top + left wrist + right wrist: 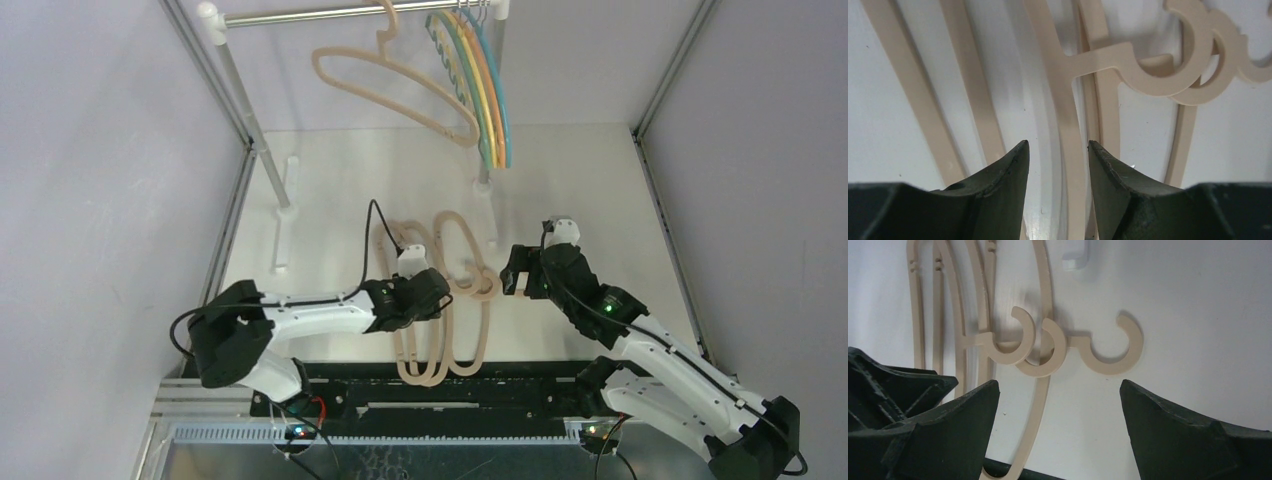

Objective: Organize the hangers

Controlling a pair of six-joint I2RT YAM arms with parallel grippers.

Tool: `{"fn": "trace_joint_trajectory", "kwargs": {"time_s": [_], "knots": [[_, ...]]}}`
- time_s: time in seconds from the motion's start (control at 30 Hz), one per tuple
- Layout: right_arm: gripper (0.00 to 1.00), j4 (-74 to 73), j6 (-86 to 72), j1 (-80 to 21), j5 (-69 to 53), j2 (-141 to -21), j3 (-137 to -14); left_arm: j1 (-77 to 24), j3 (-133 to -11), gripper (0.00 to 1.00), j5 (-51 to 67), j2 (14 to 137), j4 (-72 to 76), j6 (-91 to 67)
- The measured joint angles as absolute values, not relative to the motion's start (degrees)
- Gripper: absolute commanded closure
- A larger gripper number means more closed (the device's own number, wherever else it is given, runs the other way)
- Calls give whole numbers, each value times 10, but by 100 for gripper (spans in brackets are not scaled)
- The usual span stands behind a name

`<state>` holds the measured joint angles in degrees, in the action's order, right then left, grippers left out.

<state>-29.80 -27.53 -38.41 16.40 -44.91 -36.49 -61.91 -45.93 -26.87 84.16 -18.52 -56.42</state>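
Observation:
Three thick beige hangers lie overlapped on the white table, hooks pointing right. My left gripper sits over them, jaws open; in the left wrist view one beige bar runs between the fingertips, untouched. My right gripper is open and empty just right of the hooks; in its wrist view the three hooks lie ahead of the wide-apart jaws. One beige hanger and several thin coloured hangers hang on the rail.
The silver rail on white posts crosses the back, its feet on the table at left and centre. One foot end shows in the right wrist view. Grey walls stand on both sides. A black frame edge lies at the near edge.

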Motion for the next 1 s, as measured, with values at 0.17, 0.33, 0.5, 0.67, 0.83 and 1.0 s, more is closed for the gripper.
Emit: {"fn": "trace_joint_trajectory", "kwargs": {"time_s": [0.17,0.33,0.5,0.67,0.83,1.0], "knots": [[1,-298,-276,-386,164,-445,-365,-625,-459,48,-269,864,-182,-585],[1,-298,-276,-386,164,-443,-365,-630,-459,47,-269,877,-173,-591],[1,-298,-276,-387,164,-441,-365,-636,-459,46,-267,900,-168,-597],[1,-298,-276,-387,164,-439,-365,-636,-465,52,-266,914,-169,-600],[1,-298,-277,-387,164,-437,-365,-636,-473,65,-265,922,-174,-601],[0,-298,-280,-387,164,-425,-362,-637,-474,100,-267,924,-178,-602]]}}
